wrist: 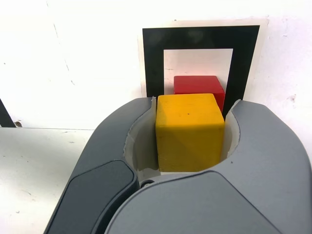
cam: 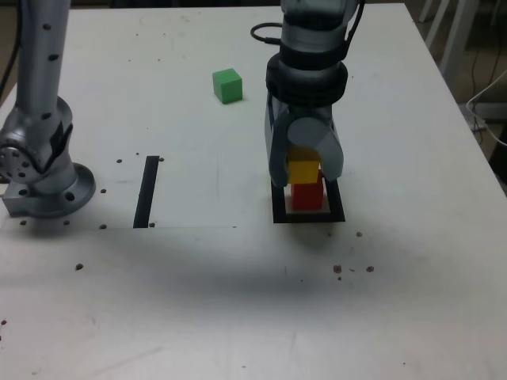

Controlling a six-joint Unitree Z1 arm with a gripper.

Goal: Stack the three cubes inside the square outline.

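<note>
The red cube (cam: 307, 195) (wrist: 197, 85) sits inside the square outline (cam: 279, 214) (wrist: 153, 63), a thick black frame with a white centre. The yellow cube (cam: 303, 170) (wrist: 190, 131) is directly above the red one, with no gap showing between them in the exterior view. My gripper (cam: 305, 176) (wrist: 191, 105) points down over the outline and is shut on the yellow cube, one grey jaw on each side. The green cube (cam: 227, 85) lies alone on the table, farther back and toward the exterior view's left.
A straight black strip (cam: 146, 190) lies on the white table at the exterior view's left, near the arm's grey base (cam: 43, 174). A black cable (cam: 265, 32) loops behind the arm. Small dark specks dot the tabletop. The table's right edge runs past the outline.
</note>
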